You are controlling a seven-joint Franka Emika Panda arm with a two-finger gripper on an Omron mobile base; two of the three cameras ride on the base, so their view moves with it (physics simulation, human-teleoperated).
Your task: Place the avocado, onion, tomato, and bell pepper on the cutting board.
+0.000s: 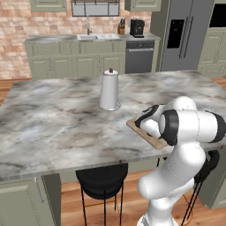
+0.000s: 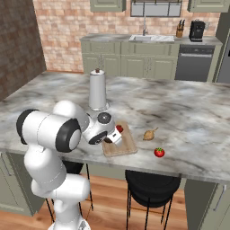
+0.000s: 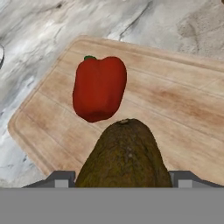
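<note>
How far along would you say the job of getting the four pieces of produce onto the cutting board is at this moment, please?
Roughly a quarter done. The bell pepper already lies on the cutting board. In hand: the avocado sits between the fingers of the claw, right over the board, apparently not yet released. Left: the onion and the tomato both rest on the marble counter, off the board.

Two base cameras sit behind the arm, left and right, looking forward and down across the marble island (image 1: 57, 119) toward the brick back wall (image 2: 67, 31); both share the paper towel roll (image 1: 109, 90) and cutting board (image 2: 128, 143). The hand camera looks down close onto that board, near the avocado (image 3: 124, 157) and bell pepper (image 3: 99, 87).
</note>
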